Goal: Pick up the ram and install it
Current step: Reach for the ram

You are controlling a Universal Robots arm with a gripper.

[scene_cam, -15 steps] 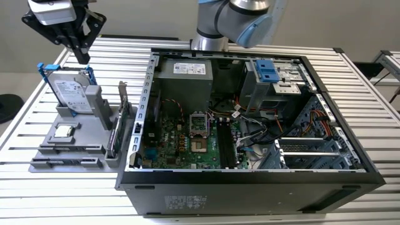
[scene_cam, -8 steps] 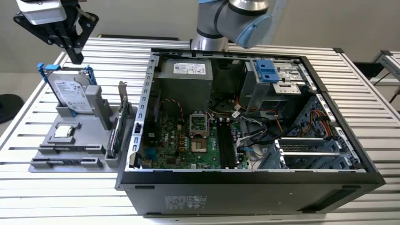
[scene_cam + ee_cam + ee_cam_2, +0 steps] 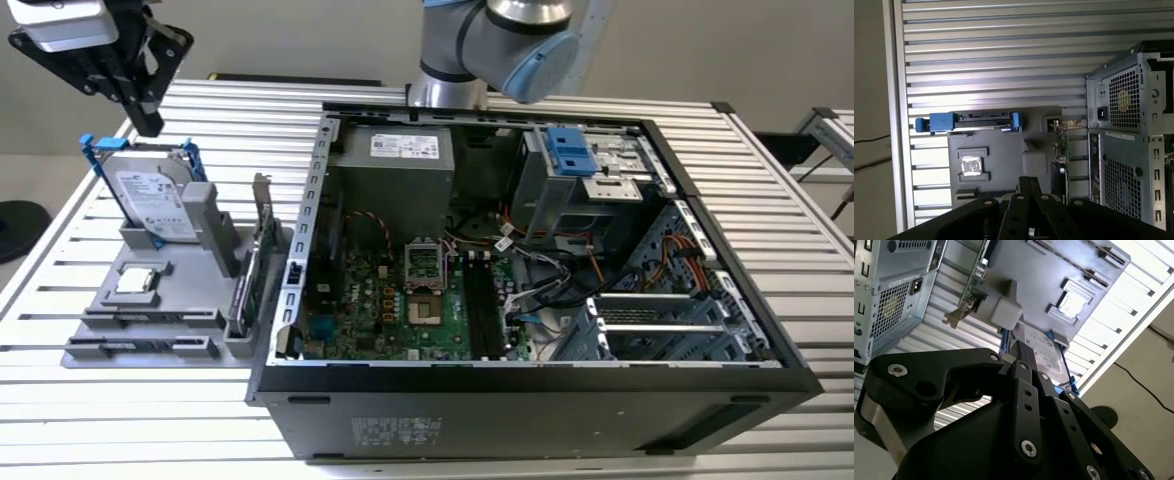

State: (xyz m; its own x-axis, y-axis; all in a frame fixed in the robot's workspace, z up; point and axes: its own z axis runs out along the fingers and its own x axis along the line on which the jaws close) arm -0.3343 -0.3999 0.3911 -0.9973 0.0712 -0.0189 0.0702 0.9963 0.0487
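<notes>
Ram (image 3: 986, 193): taken to be the dark narrow strip seated on edge in a groove of the grey holder (image 3: 1004, 150); not yet picked up.
Place relative to the tool: the ram lies below the gripper (image 3: 1029, 181) and well apart from it, with nothing in between.
Tool state: the fingers appear pressed together, and nothing is pinched.
Neighbours under the tool: the hard drive (image 3: 150, 205) with blue rails is stood at one end of the holder. The card (image 3: 263, 250) with a metal bracket is stood on the side nearest the computer case (image 3: 534, 400).
Handling: the ram is judged light, thin and stiff, but fragile. Bending or twisting is to be avoided.
Hold: the two flat faces near mid-length, along the exposed upper edge, are judged the best place. The contact edge in the groove is best left untouched.
Risk: a thin board can slip or tilt in a pinch placed off-centre.
</notes>
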